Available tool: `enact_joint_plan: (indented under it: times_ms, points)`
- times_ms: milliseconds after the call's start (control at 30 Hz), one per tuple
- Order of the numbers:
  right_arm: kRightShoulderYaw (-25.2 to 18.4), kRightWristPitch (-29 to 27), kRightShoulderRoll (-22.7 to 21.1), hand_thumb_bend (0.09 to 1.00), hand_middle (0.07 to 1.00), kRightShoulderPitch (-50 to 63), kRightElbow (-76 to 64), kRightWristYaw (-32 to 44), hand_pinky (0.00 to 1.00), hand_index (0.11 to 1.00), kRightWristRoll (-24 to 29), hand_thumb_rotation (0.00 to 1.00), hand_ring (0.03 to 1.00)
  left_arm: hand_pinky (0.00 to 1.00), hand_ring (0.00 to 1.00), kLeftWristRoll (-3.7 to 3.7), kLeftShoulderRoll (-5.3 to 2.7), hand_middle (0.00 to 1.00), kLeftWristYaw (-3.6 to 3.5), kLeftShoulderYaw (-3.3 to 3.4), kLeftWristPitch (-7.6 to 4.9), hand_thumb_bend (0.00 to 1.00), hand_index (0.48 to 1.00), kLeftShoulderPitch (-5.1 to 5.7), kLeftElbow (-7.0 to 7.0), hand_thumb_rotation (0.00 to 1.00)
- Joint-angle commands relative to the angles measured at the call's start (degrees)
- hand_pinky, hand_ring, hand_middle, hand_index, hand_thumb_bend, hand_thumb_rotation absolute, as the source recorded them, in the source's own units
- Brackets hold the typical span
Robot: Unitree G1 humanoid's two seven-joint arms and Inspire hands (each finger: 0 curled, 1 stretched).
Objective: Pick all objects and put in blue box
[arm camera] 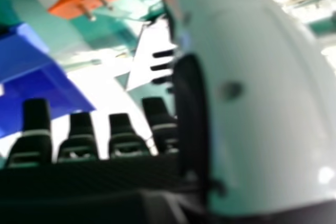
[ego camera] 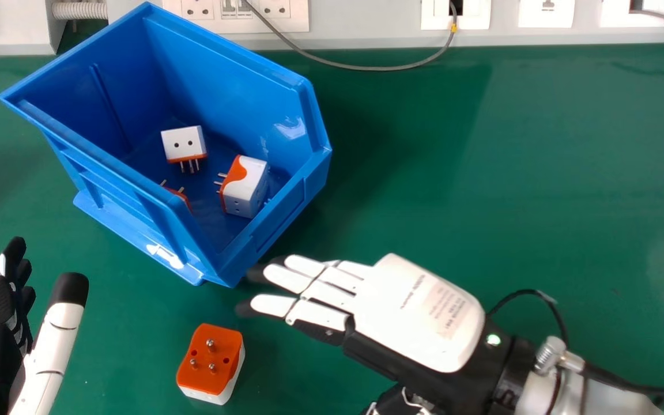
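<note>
Blue box (ego camera: 228, 86), three adapters (ego camera: 248, 187) inside, one (ego camera: 208, 357) outside

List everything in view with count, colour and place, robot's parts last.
Box: one, blue, back left
Clearly visible adapters: two, white-orange, inside box
Partly hidden adapter: one, orange showing, inside box
Loose adapter: one, orange-white, in front of box
Table: one, green, beneath box
Socket panels: several, white, back
Hose: one, pale, back left
Cables: two grey, back; black, near right wrist
Robot hands: two, black-white, left edge and lower centre
Forearm: one, silver, lower right
</note>
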Motion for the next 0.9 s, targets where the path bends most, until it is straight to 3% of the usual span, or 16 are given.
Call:
enact_joint_plan:
  times_ms: [0,100,367,600,867]
  points:
    - [1.03,-1.83,0.18,0.536,0.96,-2.69,-0.13,1.41,0.82,0.898,0.32,0.09,0.949,1.0,1.0,0.71,0.29,1.0,0.56,0.46,-0.3,0.76,1.0,-0.07,-1.02,0.83]
    - [2.27,-2.74,0.31,0.516,0.972,-4.38,0.49,2.98,0.86,0.913,0.27,0.14,0.965,1.0,1.0,1.23,0.34,1.0,0.79,0.59,-0.32,0.76,1.0,-0.42,-0.32,0.83]
    - [5.66,-3.81,2.45,0.515,0.996,-8.7,2.23,5.83,0.95,0.977,-0.78,0.25,0.995,1.0,1.0,1.58,0.37,1.0,0.8,0.77,0.6,0.76,1.0,-0.49,-0.87,0.83]
    - [9.24,-4.09,5.58,0.532,1.0,-12.62,4.91,8.13,0.99,0.996,-2.09,0.27,0.999,1.0,1.0,1.04,0.23,1.0,0.59,0.78,1.55,0.76,1.0,-0.34,-1.83,0.83]
    - [12.41,-1.58,9.96,0.559,1.0,-18.41,8.55,13.14,0.98,1.0,-1.4,0.31,1.0,1.0,1.0,1.06,0.31,1.0,0.59,0.94,1.43,0.76,1.0,-0.69,-1.37,0.83]
